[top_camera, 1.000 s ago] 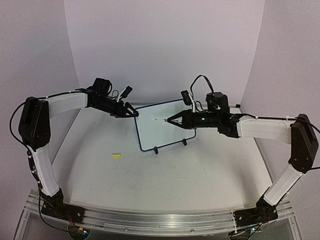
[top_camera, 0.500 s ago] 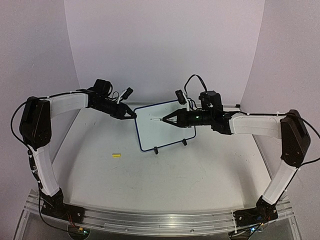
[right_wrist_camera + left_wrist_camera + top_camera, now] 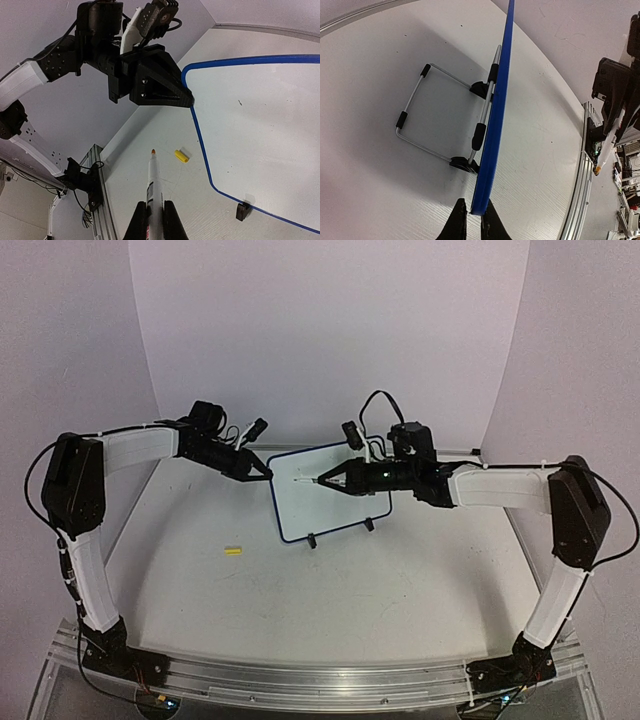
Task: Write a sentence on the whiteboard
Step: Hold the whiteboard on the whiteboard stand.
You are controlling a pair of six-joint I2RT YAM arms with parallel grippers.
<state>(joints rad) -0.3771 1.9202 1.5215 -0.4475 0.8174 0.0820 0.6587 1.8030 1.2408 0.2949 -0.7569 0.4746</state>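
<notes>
The whiteboard (image 3: 325, 498) stands upright on its wire stand (image 3: 420, 117) mid-table, blue rim (image 3: 498, 110) edge-on in the left wrist view. My left gripper (image 3: 267, 470) (image 3: 472, 214) is shut on the board's top-left corner, the rim pinched between its fingers. My right gripper (image 3: 342, 480) (image 3: 155, 216) is shut on a white marker (image 3: 154, 182) with an orange tip. The tip is just in front of the board's upper face (image 3: 250, 125). The sentence is not in view; only a tiny dark speck (image 3: 239, 103) shows on the white face.
A yellow marker cap (image 3: 233, 551) (image 3: 182, 156) lies on the table left of the board. Two black clip feet (image 3: 312, 541) hold the board's lower edge. White curved walls close in the back and sides. An aluminium rail (image 3: 300, 680) runs along the near edge.
My left gripper has closed onto the board's corner. The right arm has carried the marker leftward, closer to the board's face.
</notes>
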